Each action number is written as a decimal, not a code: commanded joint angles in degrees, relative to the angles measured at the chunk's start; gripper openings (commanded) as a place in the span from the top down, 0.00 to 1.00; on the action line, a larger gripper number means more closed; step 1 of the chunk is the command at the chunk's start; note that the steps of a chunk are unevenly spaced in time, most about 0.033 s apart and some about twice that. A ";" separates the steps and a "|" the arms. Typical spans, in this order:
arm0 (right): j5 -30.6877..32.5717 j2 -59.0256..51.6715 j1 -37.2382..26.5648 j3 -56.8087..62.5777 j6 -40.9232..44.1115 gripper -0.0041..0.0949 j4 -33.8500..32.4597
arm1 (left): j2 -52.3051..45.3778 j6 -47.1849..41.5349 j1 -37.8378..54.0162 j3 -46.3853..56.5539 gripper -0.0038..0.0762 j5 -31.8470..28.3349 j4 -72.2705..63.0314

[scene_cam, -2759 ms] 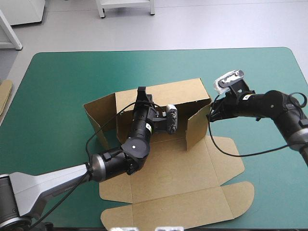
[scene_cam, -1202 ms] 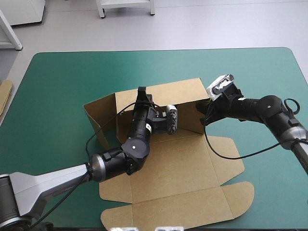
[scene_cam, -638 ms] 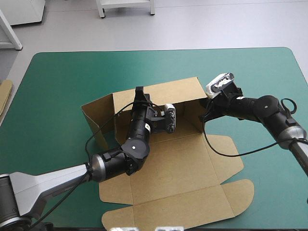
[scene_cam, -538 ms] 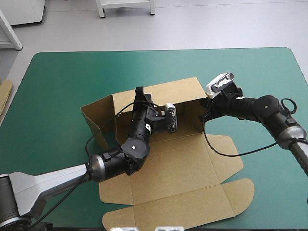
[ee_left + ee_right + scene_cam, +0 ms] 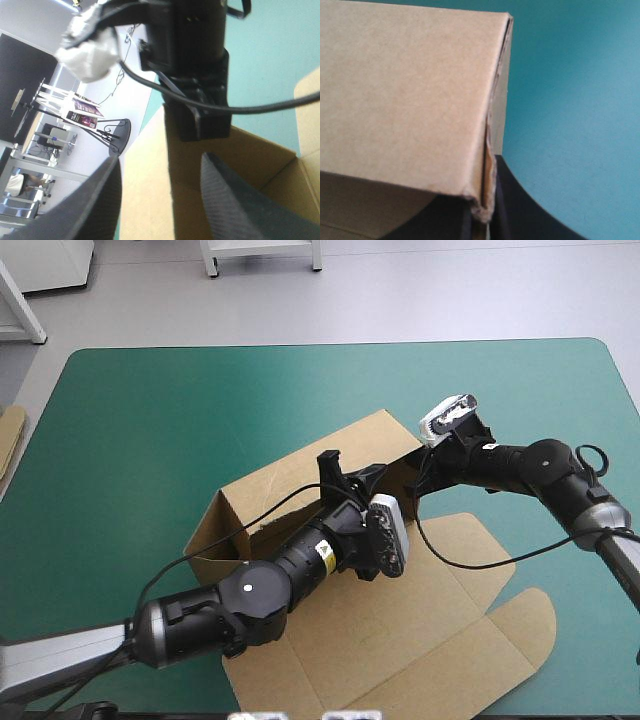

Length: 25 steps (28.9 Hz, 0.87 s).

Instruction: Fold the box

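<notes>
Brown box [image 5: 350, 442] corner clamped by right tool [image 5: 485, 220], left tool [image 5: 160, 161] spread

This looks like a robot lab, a room where machines are tried out. Two robot arms, the left arm [image 5: 200, 625] and the right arm [image 5: 545, 465], reach over one big table [image 5: 150, 410] with a plain teal-green cover. On it lies a brown box [image 5: 430, 640] (just cut board, part folded up). The floor [image 5: 420, 290] past the far edge is smooth and pale grey, with white furniture legs [image 5: 210, 260] and a white cabinet [image 5: 45, 260] on it. More brown board [image 5: 10, 440] shows at the table's left edge.
</notes>
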 commanded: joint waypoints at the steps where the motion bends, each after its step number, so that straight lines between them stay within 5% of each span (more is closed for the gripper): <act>1: -1.29 -2.14 0.09 -1.83 3.14 0.98 -0.06 | -7.24 -4.64 -0.12 -2.32 0.50 0.68 0.47; 6: -0.72 -2.14 0.09 -1.83 3.39 0.98 -0.17 | -10.41 -16.92 13.26 -7.52 0.52 2.02 -3.50; 12: 0.15 -2.14 0.09 -1.83 4.42 0.98 -0.17 | -10.22 -15.83 38.45 -11.32 0.52 -2.97 -24.71; 17: 0.15 -2.14 0.09 -1.83 5.62 0.98 -0.17 | -9.96 6.79 55.49 -11.32 0.52 -2.06 -50.62; 25: -0.25 -2.14 0.09 -3.71 13.82 0.98 -6.79 | -8.19 39.85 75.58 -11.32 0.52 9.86 -85.37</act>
